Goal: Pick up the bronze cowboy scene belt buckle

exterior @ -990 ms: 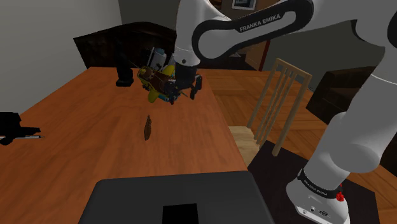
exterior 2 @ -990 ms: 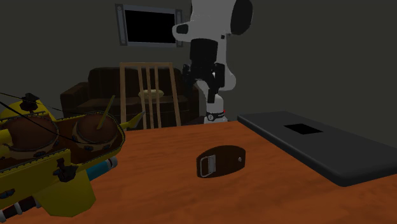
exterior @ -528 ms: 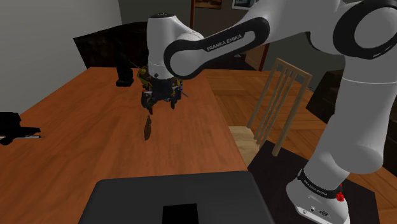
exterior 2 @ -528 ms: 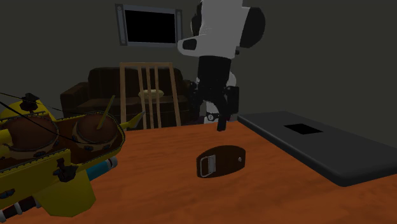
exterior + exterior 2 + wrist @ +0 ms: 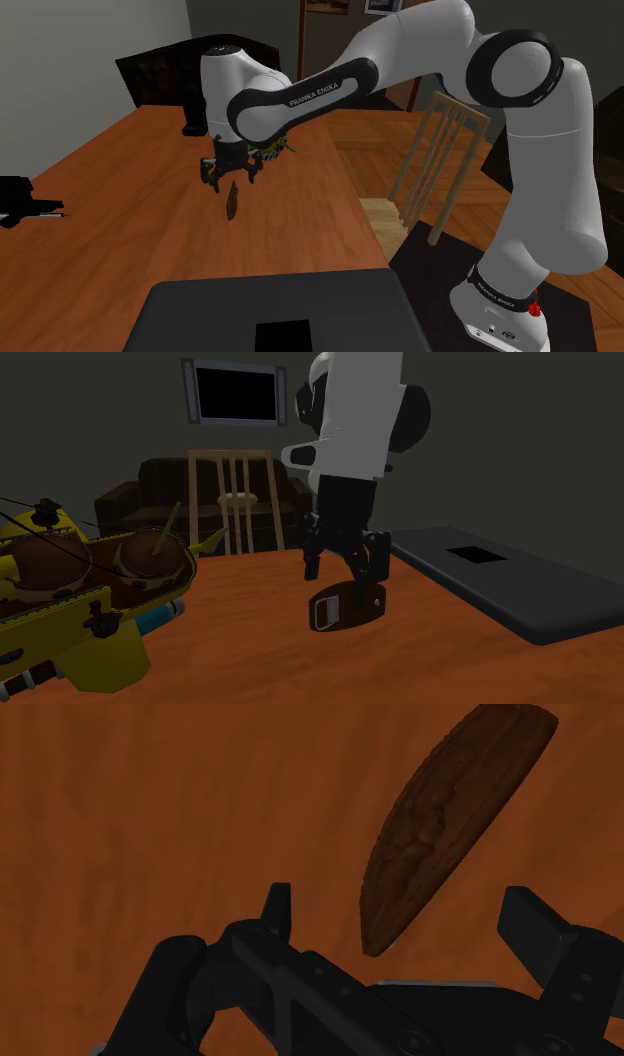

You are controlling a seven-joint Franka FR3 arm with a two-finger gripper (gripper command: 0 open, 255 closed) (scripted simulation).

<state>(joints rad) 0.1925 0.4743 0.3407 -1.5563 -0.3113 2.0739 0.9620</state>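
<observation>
Spread-fingered claw over brown buckle, its long axis diagonal to the fingers' line.

The arm is showing rounded white shells, with dark bands at the joints. White FRANKA EMIKA lettering is running along a black strip. The gripper is reading all black, its fingers blocky. A black collar is ringing the base, with a red spot beside it.

Belt buckle: dark brown oval with a rough embossed face; a pale metal loop shows at one end in the second exterior view. It stands on its long edge, leaning slightly, on the orange-brown wooden table, about mid-table, somewhat toward the shoulder view's right.
</observation>
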